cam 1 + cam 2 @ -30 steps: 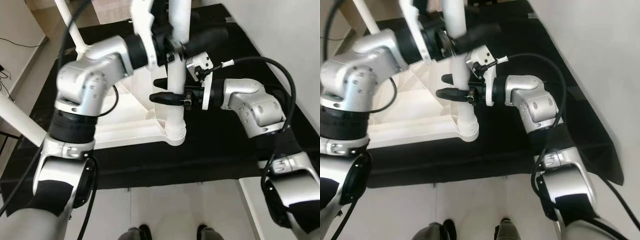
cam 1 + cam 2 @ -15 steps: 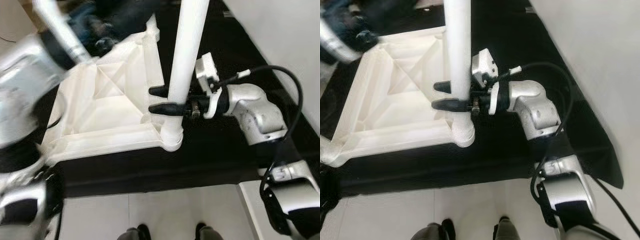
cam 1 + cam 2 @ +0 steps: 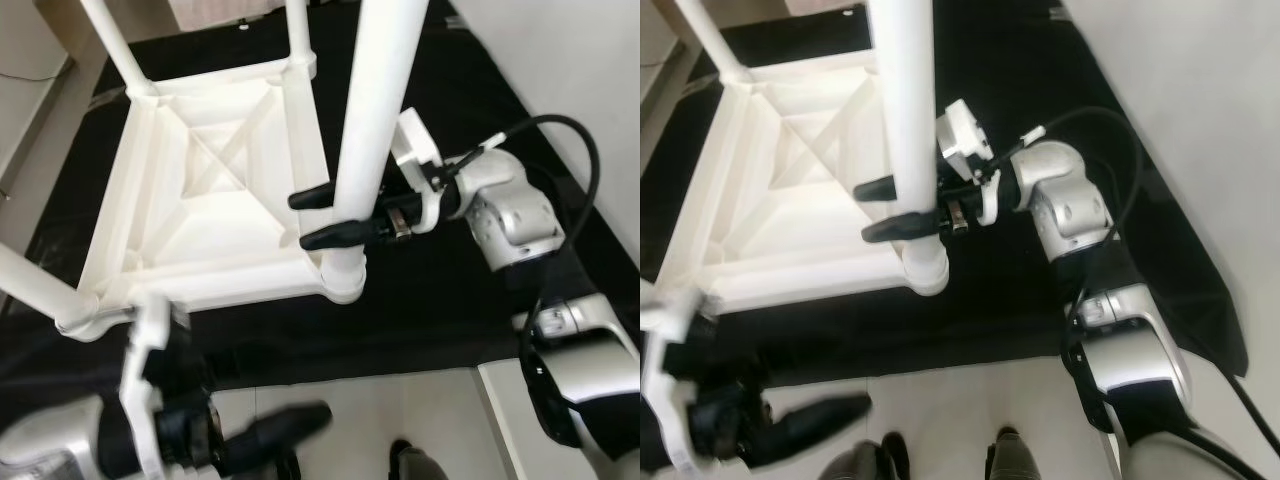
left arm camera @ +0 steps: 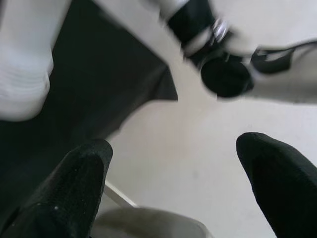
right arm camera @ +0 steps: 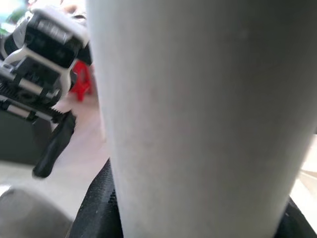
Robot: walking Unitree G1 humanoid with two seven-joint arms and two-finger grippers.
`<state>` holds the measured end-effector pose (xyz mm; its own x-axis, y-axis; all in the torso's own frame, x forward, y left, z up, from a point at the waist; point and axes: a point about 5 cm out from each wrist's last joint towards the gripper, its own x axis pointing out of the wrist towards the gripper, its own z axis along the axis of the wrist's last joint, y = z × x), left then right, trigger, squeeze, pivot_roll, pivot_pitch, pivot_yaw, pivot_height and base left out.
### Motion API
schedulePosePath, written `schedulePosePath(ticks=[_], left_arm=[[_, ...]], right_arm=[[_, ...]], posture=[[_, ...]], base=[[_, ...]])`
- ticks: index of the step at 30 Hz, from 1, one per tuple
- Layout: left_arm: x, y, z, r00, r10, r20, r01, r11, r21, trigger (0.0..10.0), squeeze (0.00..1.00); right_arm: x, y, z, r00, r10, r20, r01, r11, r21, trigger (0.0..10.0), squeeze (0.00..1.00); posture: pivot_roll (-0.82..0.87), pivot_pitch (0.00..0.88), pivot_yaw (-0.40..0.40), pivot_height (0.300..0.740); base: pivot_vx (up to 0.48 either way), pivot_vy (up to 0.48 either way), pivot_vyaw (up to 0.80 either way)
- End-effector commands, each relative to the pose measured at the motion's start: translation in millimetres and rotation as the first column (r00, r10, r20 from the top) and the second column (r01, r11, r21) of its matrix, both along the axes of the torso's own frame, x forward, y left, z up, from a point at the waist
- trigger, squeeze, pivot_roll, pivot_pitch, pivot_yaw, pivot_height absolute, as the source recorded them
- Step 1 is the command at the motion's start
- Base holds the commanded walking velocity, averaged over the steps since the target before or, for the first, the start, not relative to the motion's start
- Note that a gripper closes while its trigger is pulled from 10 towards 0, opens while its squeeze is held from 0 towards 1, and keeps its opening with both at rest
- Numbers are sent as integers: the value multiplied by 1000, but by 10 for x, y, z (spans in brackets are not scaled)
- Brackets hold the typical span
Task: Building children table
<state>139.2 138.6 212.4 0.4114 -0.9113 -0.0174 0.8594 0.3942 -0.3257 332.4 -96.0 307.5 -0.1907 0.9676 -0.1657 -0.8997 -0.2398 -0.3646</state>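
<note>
Gripping the white table leg [image 3: 372, 130] just above its socket, the right gripper [image 3: 322, 215] has one black finger on each side of the tube in the left eye view, where the upturned white table frame [image 3: 200, 210] lies on a black mat [image 3: 440, 300] and the left gripper [image 3: 290, 428] hangs low and blurred near the pale floor [image 3: 400, 410]. Right eye view gives the same scene, leg upright at the frame's near right corner. Left wrist view has its two fingers [image 4: 74, 183] spread wide with only floor between, and right wrist view has the leg [image 5: 198, 114] pressed close between its fingers.
</note>
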Motion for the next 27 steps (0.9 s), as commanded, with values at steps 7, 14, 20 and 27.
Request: schedulePosePath(ticks=[7,14,20,27], left_arm=[[2,-106,-266,977,205,-64,-199,976,83,10000,0],[47,-86,-332,942,324,-84,-323,946,35,10000,0],[3,-117,-352,940,332,-74,-331,943,29,10000,0],[-6,-162,-384,935,351,-50,-350,936,25,10000,0]], right_arm=[[35,104,-141,1000,-13,-22,11,996,-91,0,0],[208,89,-161,962,-261,-83,258,965,-41,0,0],[241,-30,-223,925,-370,-92,369,929,-27,0,0],[119,-176,-320,875,-475,-94,479,878,15,0,0]], posture=[[-28,362,65,740],[-43,375,55,740],[-55,382,56,740],[-65,382,65,740]], base=[[0,0,0],[0,0,0],[0,0,0],[0,0,0]])
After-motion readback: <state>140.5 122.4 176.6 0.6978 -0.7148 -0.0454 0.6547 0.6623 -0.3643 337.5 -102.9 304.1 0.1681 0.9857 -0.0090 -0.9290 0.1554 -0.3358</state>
